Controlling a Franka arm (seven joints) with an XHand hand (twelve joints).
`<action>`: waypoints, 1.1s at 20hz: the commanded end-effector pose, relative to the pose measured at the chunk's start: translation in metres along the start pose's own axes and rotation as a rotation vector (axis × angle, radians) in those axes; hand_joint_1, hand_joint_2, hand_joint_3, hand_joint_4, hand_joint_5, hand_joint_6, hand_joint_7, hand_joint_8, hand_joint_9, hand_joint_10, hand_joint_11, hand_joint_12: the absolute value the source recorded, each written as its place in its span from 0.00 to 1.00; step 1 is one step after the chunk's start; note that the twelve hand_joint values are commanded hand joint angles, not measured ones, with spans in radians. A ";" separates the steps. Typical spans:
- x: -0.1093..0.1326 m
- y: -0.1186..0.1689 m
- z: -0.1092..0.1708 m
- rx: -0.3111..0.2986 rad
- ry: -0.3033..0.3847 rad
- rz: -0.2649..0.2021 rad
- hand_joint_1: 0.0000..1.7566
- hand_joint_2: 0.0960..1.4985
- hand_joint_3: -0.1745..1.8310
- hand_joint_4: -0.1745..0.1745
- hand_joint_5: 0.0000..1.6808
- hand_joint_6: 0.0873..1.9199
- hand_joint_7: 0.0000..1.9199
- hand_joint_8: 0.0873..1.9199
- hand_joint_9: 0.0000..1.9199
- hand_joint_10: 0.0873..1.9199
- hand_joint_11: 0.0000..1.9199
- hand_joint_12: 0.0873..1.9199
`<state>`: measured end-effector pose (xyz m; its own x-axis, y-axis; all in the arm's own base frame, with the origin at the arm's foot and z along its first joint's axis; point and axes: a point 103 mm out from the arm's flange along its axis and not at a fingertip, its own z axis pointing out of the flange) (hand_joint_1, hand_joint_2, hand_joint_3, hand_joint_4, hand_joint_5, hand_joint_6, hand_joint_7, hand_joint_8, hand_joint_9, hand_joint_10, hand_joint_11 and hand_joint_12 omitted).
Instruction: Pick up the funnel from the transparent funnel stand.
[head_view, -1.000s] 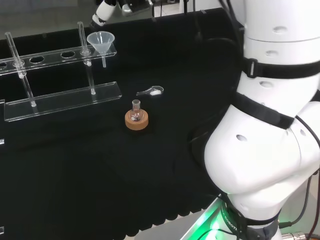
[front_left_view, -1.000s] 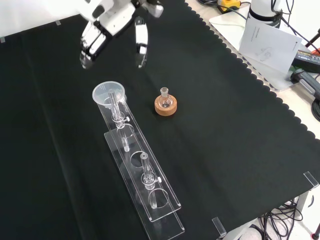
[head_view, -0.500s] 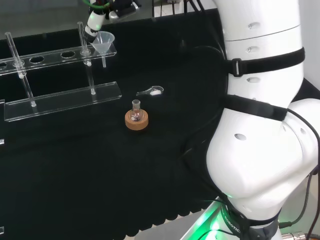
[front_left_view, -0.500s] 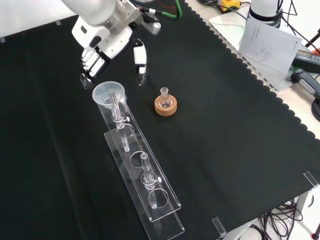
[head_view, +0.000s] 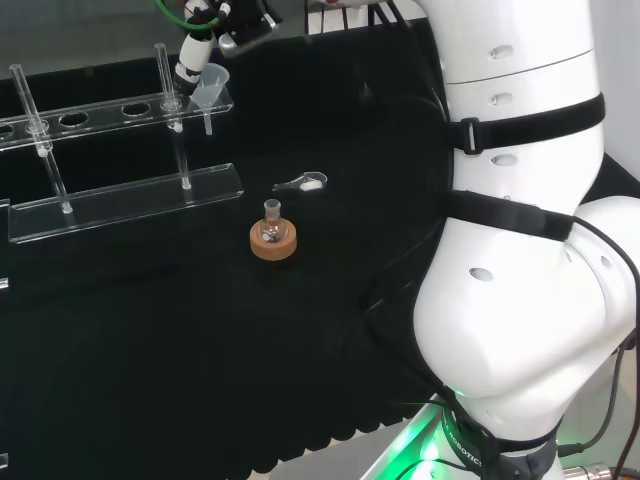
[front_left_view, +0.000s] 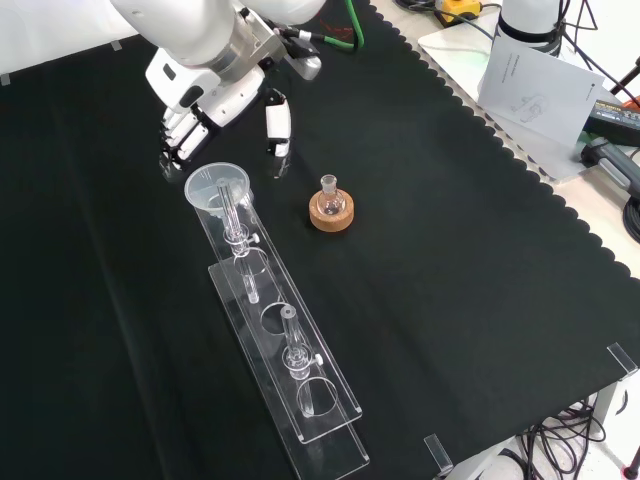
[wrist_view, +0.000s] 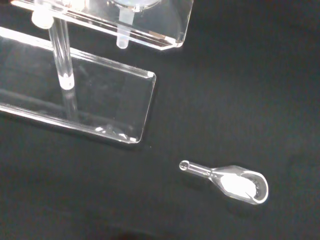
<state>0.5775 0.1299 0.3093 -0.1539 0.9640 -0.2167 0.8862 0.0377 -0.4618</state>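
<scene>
1. We see the hand (front_left_view: 215, 95) open, fingers straight, just beside the funnel (front_left_view: 217, 187), not gripping it.
2. Funnel sits in the end hole of the transparent funnel stand (front_left_view: 300, 390).
3. Risk, we judge: fingers knock the stand's post or tip the funnel.
4. Small flask (front_left_view: 329, 191) on cork ring (front_left_view: 330, 214); glass scoop (wrist_view: 230, 180) holds white powder.

Clear stand (wrist_view: 100, 107) end on black cloth (wrist_view: 240, 90): base plate, post (wrist_view: 61, 60), upper shelf corner (wrist_view: 165, 25). Funnel stem (wrist_view: 123, 31) pokes down through shelf. Small glass scoop (wrist_view: 235, 181) with white powder lies on cloth, apart from stand.
</scene>
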 end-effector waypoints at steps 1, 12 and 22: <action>-0.002 0.009 0.006 -0.017 0.016 -0.010 0.31 0.44 0.19 0.29 0.07 0.00 0.00 0.27 0.10 0.41 0.19 0.76; 0.000 0.020 0.015 -0.033 0.019 -0.031 0.31 0.45 0.19 0.33 0.07 0.00 0.00 0.30 0.10 0.42 0.19 0.76; 0.000 0.034 0.026 -0.031 0.022 -0.040 0.34 0.45 0.20 0.38 0.09 0.00 0.00 0.34 0.12 0.42 0.20 0.76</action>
<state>0.5940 0.1273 0.2774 -0.1776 0.9665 -0.1851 0.8933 0.0794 -0.4425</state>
